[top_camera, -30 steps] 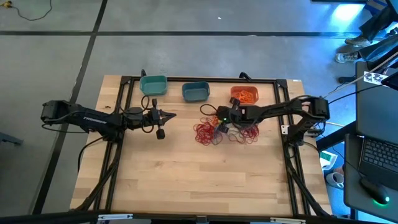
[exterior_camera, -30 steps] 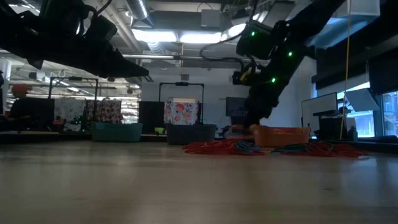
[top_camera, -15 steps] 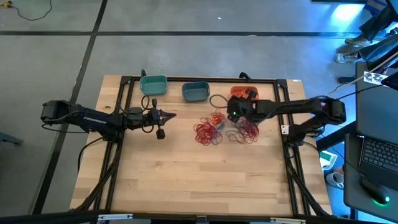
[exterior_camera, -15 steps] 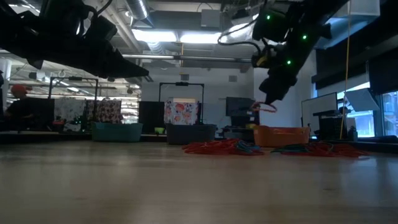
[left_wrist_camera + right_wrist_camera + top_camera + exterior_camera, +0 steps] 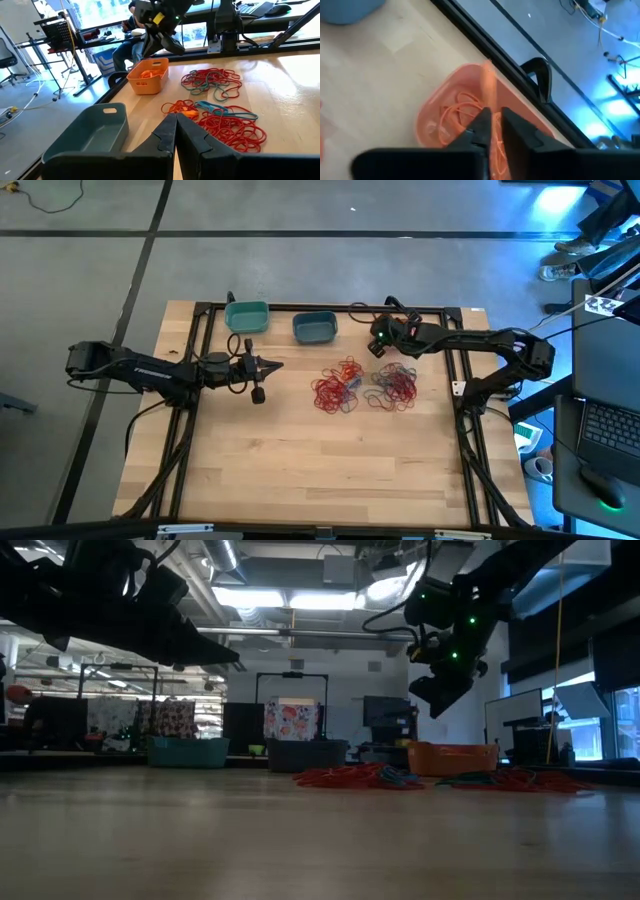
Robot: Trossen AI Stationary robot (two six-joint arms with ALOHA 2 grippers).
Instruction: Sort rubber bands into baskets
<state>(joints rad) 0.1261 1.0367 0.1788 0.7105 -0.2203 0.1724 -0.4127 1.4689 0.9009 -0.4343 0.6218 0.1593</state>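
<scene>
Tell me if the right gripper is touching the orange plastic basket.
Apart. The low view shows the right gripper hanging well above the orange plastic basket, with open background between them; its wrist view looks down on the basket from above.

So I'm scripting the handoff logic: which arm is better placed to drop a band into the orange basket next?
Right. The right gripper hangs directly over the orange basket, with an orange band between its fingers. The left gripper waits, shut, on the far side of the rubber band piles.
</scene>
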